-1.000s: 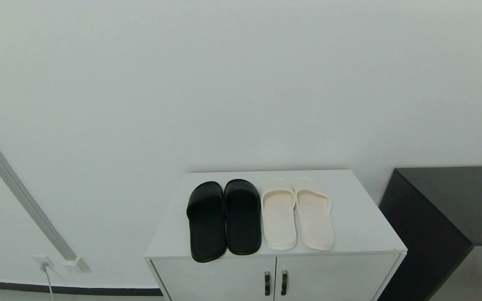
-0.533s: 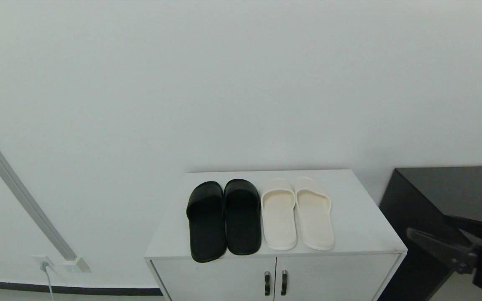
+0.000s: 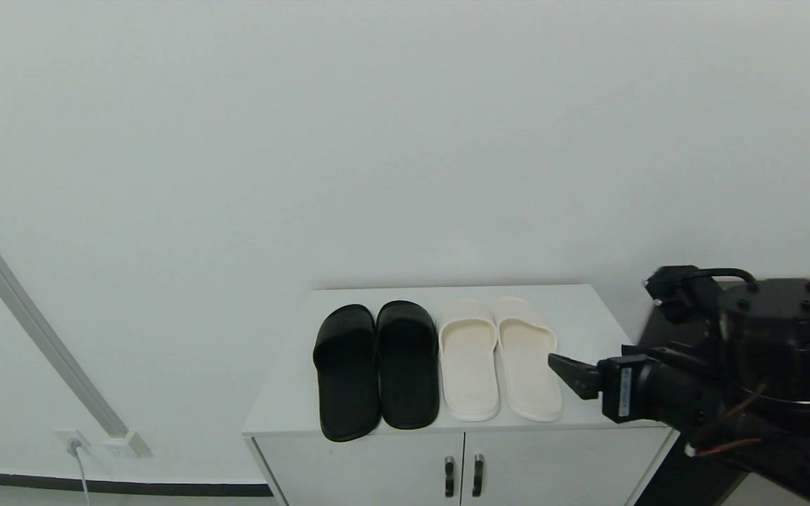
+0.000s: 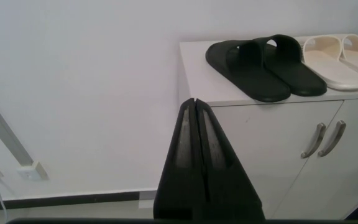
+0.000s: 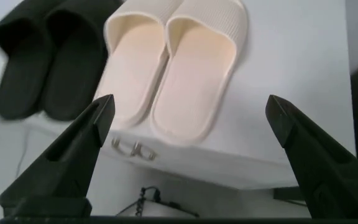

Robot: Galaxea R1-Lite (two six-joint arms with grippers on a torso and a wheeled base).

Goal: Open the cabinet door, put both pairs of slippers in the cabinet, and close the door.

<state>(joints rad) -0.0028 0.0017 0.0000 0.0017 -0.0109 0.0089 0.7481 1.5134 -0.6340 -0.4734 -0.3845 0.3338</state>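
Note:
A black pair of slippers and a white pair of slippers lie side by side on top of a white cabinet. Its two doors are closed, with paired handles at the middle. My right gripper hovers open just right of the white pair, over the cabinet's right side. In the right wrist view its open gripper frames the white slippers, with the black slippers beside them. My left gripper is shut and empty, held low in front of the cabinet's left corner.
A black piece of furniture stands close against the cabinet's right side. A plain white wall rises behind. On the left, a grey cable duct runs down to a wall socket with a plugged cable.
My right arm has come into the head view from the right and swung left, bringing its gripper over the cabinet's right side next to the white slippers. The slippers and doors have not moved.

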